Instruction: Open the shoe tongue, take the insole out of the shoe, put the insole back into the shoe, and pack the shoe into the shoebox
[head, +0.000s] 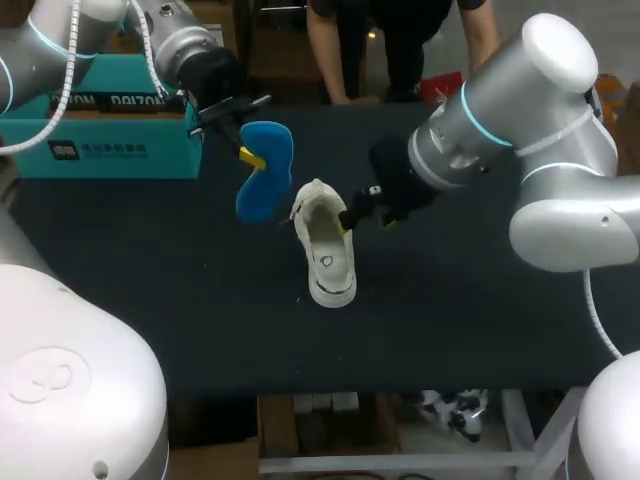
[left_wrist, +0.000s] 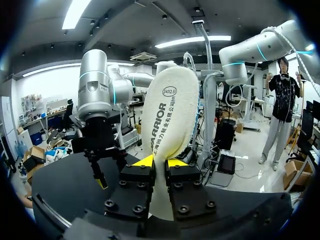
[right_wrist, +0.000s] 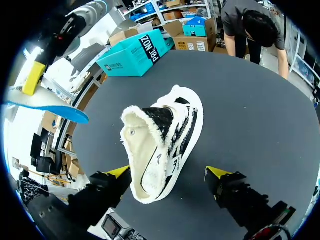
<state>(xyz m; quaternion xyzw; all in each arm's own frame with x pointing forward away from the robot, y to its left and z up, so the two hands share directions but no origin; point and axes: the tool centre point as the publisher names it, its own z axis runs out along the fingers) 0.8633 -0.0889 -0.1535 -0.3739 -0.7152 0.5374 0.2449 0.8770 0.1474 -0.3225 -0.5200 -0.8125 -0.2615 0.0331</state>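
In the head view my left gripper (head: 250, 155) holds the insole (head: 265, 175) in the air just beside the shoe (head: 325, 245), which lies on the table (head: 450, 330). The shoebox (head: 100, 140) is well apart, far left.

In the left wrist view the jaws are clamped on the insole (left_wrist: 170, 115) near its middle.

In the right wrist view my right gripper (right_wrist: 169, 172) straddles the shoe (right_wrist: 160, 135), jaws apart and gripping nothing. I judge I should steady the shoe first, then feed the insole into the opening, towards the toe.

We saw a dark, matte tabletop (head: 480, 320) spreading wide across the scene. At its far edge a person in a dark top (right_wrist: 250, 25) leaned forward, one hand (head: 343, 96) apparently resting on that edge.
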